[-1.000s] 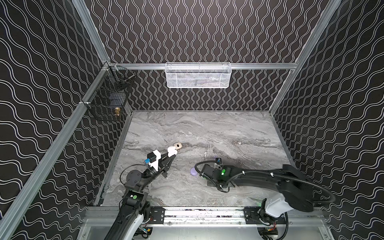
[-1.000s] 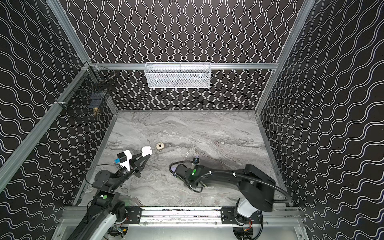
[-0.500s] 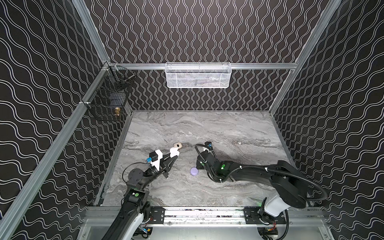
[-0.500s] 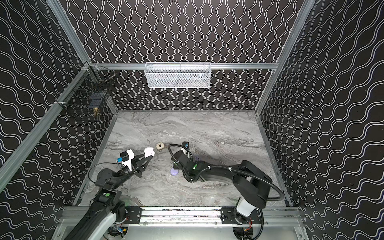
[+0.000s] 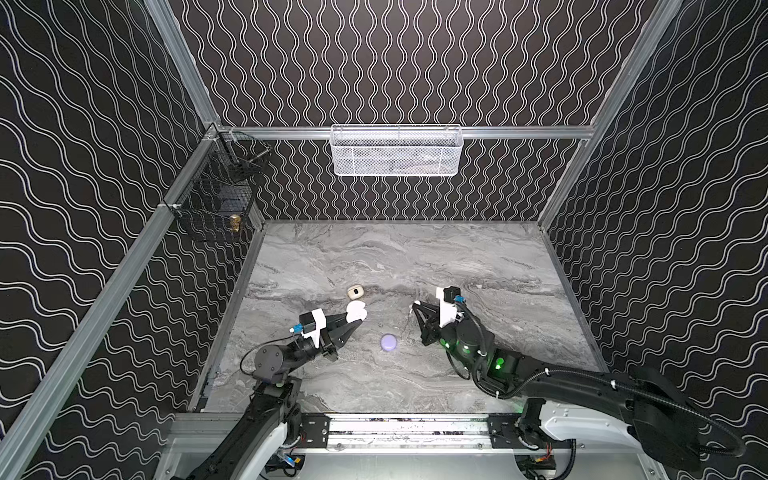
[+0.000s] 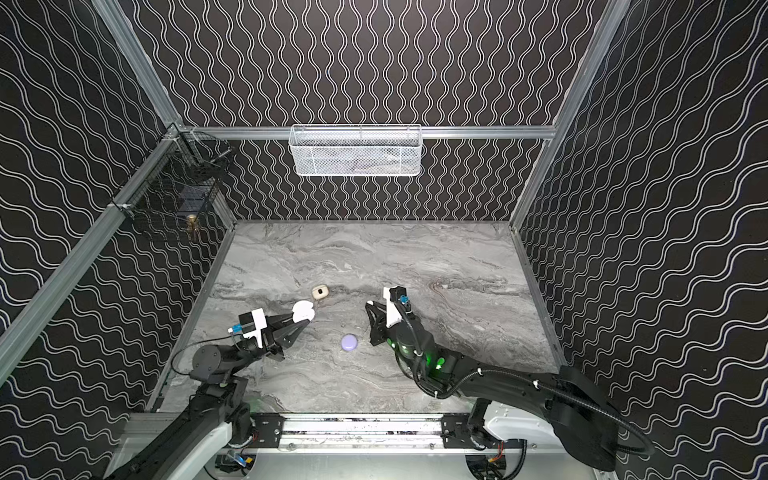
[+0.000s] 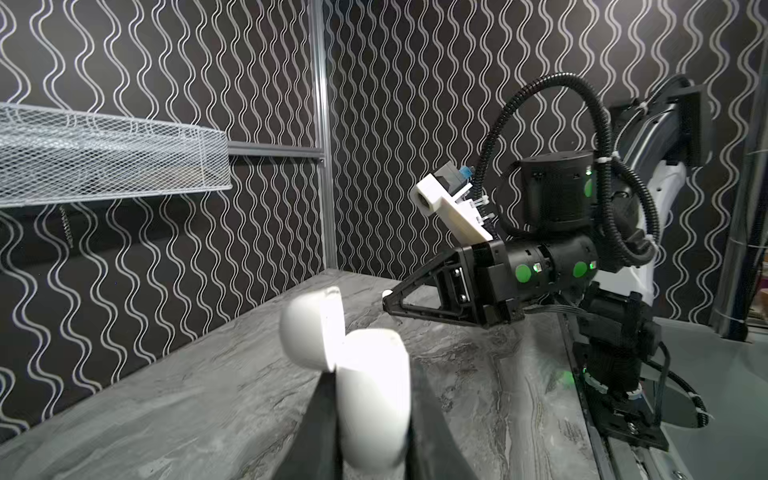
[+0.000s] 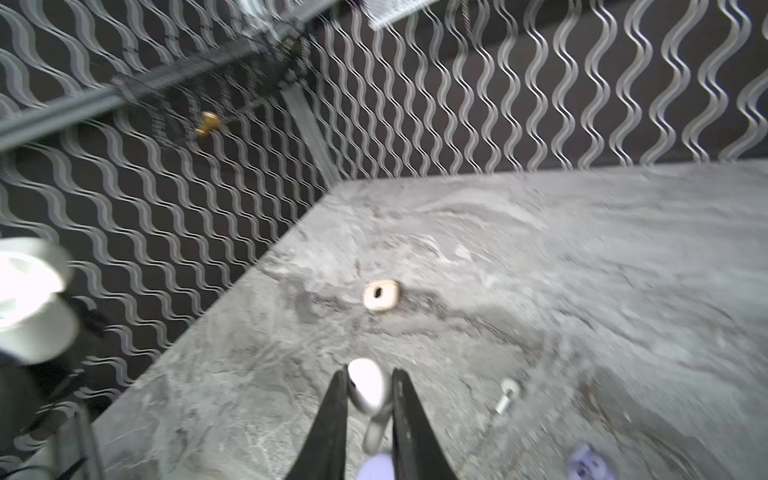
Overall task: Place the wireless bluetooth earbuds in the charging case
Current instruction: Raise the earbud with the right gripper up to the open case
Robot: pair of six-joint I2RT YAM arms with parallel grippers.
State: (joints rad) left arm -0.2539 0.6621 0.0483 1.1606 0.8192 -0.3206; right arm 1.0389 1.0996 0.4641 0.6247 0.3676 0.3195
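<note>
Slowly — right gripper (image 8: 370,375), clamping the earbud (image 8: 367,392), should aim stem-first into the open case (image 7: 374,395) clamped in left gripper (image 5: 355,320)

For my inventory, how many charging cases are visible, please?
3: a white case in the left gripper; a beige case on the table beyond it; a lavender case between that gripper and the right gripper. Others possibly hidden.
</note>
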